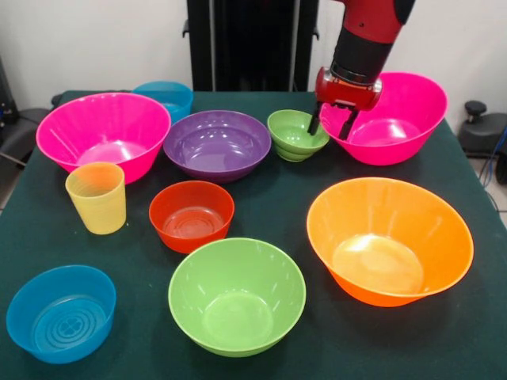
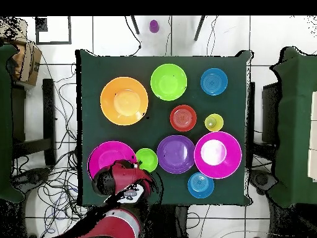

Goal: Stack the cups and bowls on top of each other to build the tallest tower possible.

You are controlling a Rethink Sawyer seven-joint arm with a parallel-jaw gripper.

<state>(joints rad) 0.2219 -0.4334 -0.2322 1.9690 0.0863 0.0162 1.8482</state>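
Nothing has been stacked yet: every bowl is seen standing apart on the dark green table (image 1: 269, 207), and no tower exists. Taking the purple bowl (image 1: 217, 144) as landmark in the front view, the small lime-green bowl (image 1: 296, 134) is found just beside it on the right, tilted, and the far pink bowl (image 1: 394, 119) beyond that. The other pink bowl (image 1: 103, 133) is set close on the purple bowl's left, with a small blue bowl (image 1: 166, 95) behind it. Nearer the camera than the purple bowl are the red-orange bowl (image 1: 192, 215), the yellow tumbler (image 1: 97, 198), the large lime-green bowl (image 1: 237, 295), the orange bowl (image 1: 390, 239) and a second blue bowl (image 1: 62, 312).

The gripper (image 1: 333, 124) is held over the left rim of the far pink bowl, beside the small green one, its fingers parted and nothing grasped (whether a finger touches either rim cannot be told).

These pieces are judged to be light, thin, glossy plastic: fairly stiff but slippery, and easily tipped or slid when nudged. A rim pinch, one finger inside the wall and one outside, is judged the most secure hold.
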